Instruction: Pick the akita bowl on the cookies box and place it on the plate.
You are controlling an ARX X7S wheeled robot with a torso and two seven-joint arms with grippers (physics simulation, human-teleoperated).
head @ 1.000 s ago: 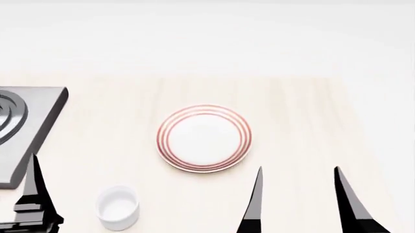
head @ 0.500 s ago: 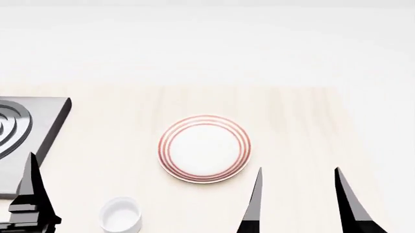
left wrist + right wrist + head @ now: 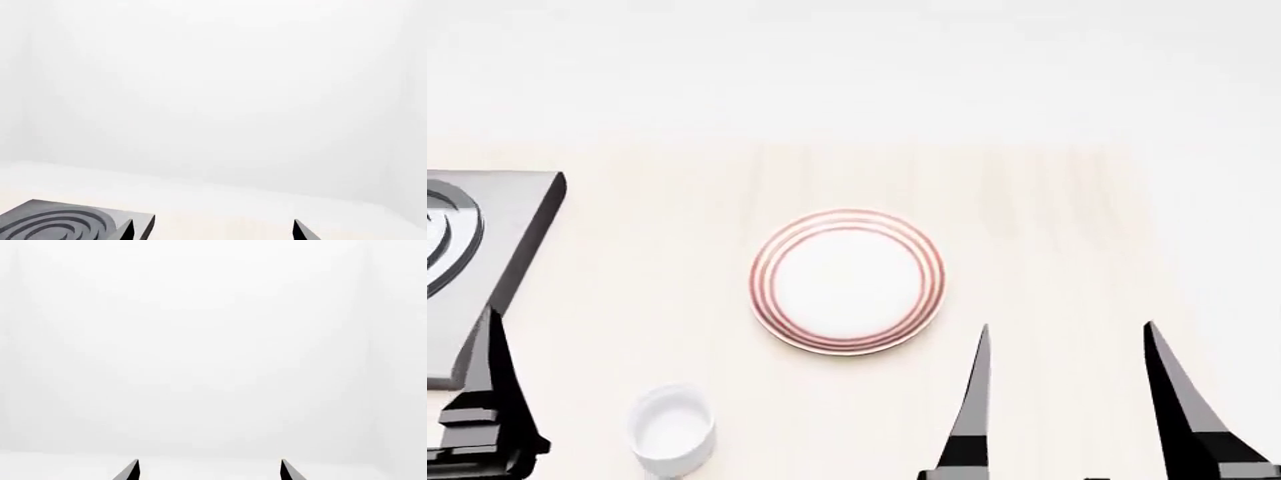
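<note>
The plate [image 3: 846, 281], white with thin red rings, lies flat in the middle of the pale wooden table in the head view. The akita bowl and the cookies box are out of view in every frame. My right gripper [image 3: 1068, 326] is open, its two dark fingers pointing forward just right of and nearer than the plate, with nothing between them. In the right wrist view the right gripper [image 3: 209, 462] faces only white wall. My left gripper [image 3: 213, 225] is open and empty; one of its fingers [image 3: 487, 385] shows at the head view's lower left.
A grey stove block with ringed burner [image 3: 474, 250] sits at the table's left edge, also seen as the stove [image 3: 60, 225] beside my left gripper. A small plain white cup [image 3: 671, 430] stands near the front left. A white wall lies behind the table [image 3: 1068, 200].
The head view has shifted, so the plate and cup sit higher in the frame than half a second ago. My right gripper's fingers reach a little farther forward and to the right. Both grippers stay open.
</note>
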